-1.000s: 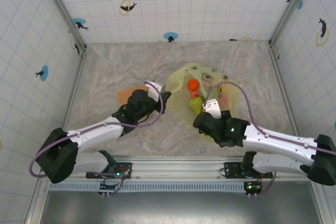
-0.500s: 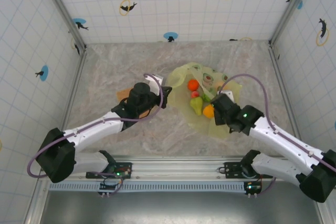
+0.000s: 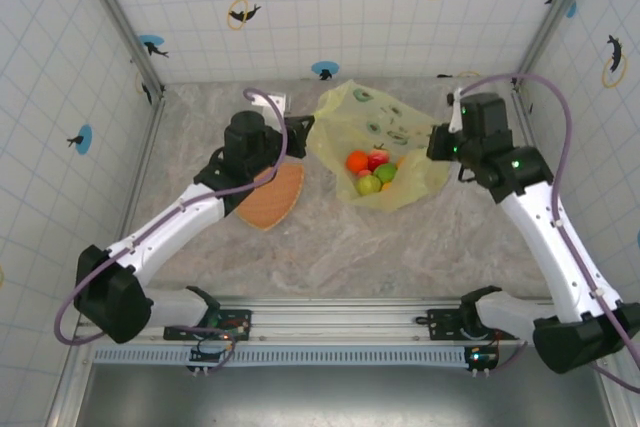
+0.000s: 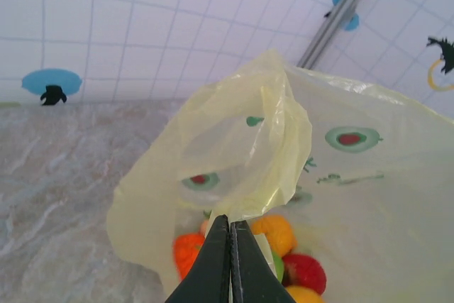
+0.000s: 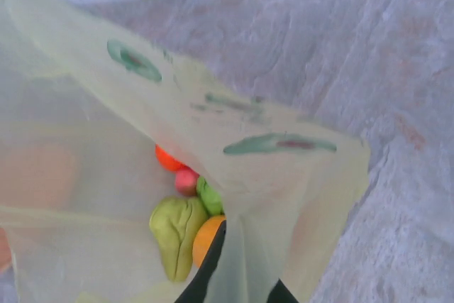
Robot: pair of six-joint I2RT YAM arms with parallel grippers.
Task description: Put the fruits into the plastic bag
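The plastic bag [image 3: 395,122] carries a print of green ovals with red cores, plus a few thin green marks. It sits in the upper middle of the top view, stretched between your two arms. The fruits [image 3: 370,171] lie bunched in its sagging bottom: orange, red and green ones.

Your left gripper [image 3: 303,128] has its fingers pressed together on the bag's left rim, with a fold of film caught between the tips. Your right gripper [image 3: 438,143] pinches the right rim, the film running between its fingers.

An orange plate [image 3: 272,199] lies to the lower left of the bag, partly under the left arm. The marble table [image 3: 330,247] is open across the lower middle. The tiled back wall [image 3: 330,7], with dolphin stickers, stands close above the bag.
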